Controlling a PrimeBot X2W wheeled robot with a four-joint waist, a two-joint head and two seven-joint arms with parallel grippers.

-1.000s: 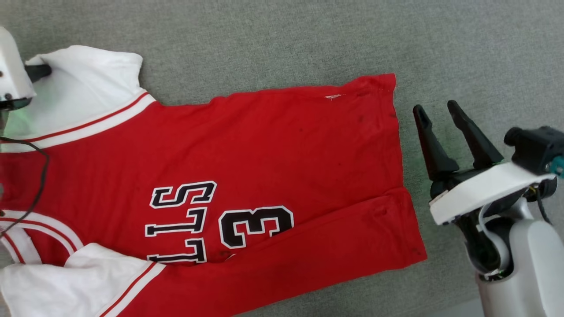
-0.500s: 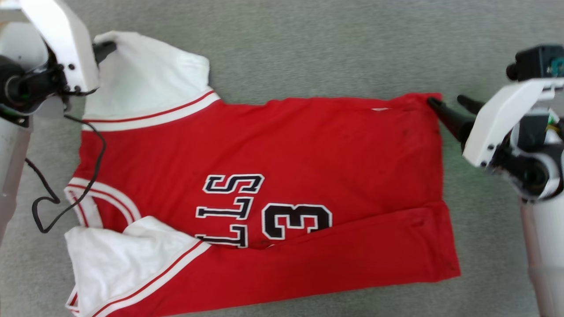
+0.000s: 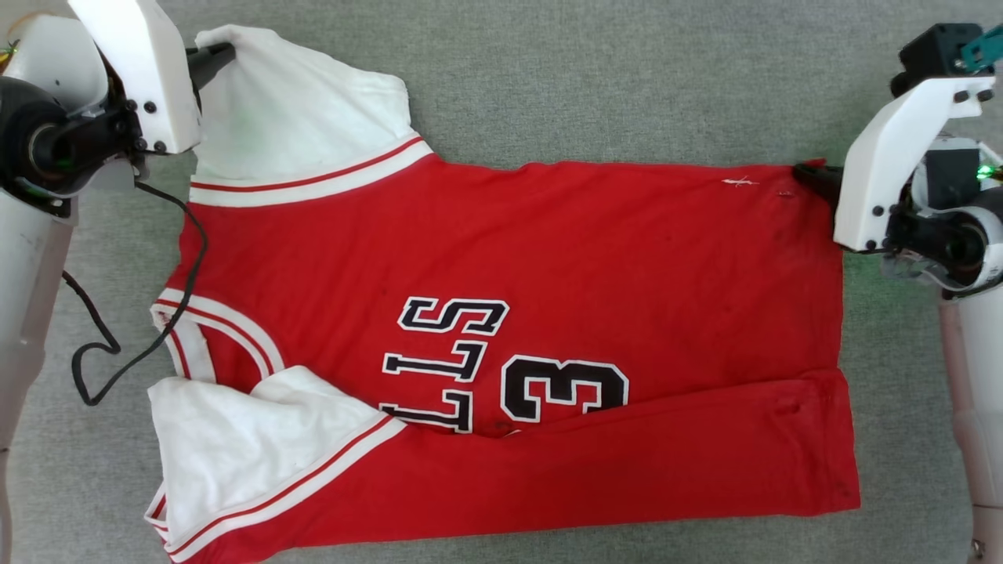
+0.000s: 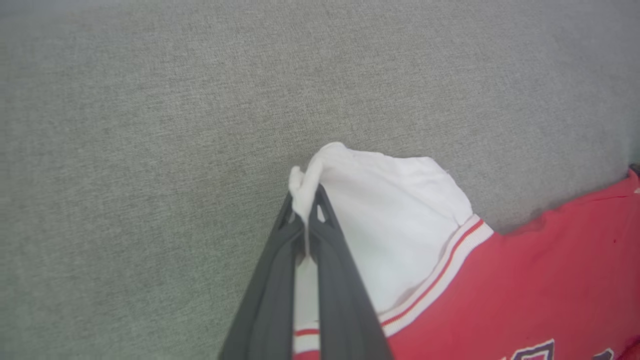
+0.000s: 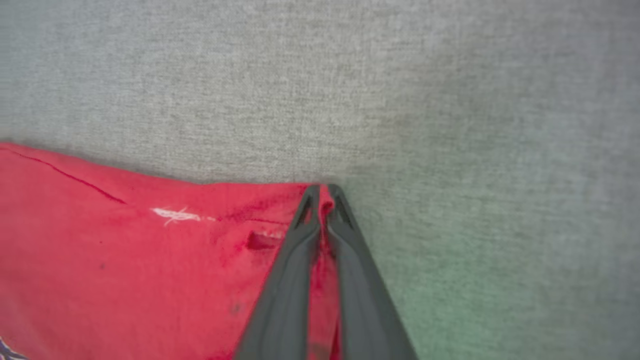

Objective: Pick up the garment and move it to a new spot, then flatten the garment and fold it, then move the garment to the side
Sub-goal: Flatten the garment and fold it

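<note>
The garment [image 3: 595,258], a red jersey with white sleeves and black letters and a 3, lies spread on the grey cloth surface, its near long edge folded over. My left gripper [image 3: 223,53] at the upper left is shut on the tip of the far white sleeve [image 4: 395,215]; the left wrist view has my left gripper [image 4: 305,200] pinching bunched white cloth. My right gripper [image 3: 807,174] at the upper right is shut on the far hem corner of the garment; in the right wrist view my right gripper [image 5: 324,197] has red cloth [image 5: 150,260] between its fingers.
A black cable [image 3: 133,345] hangs from the left arm and loops over the garment's neck end. The grey cloth surface [image 3: 588,70] runs on beyond the garment. The pale forearms [image 3: 972,392] stand along both side edges.
My right gripper has gone from open beside the hem to shut on the far hem corner. The head camera has shifted, so the garment sits further right in view. The left grip is unchanged.
</note>
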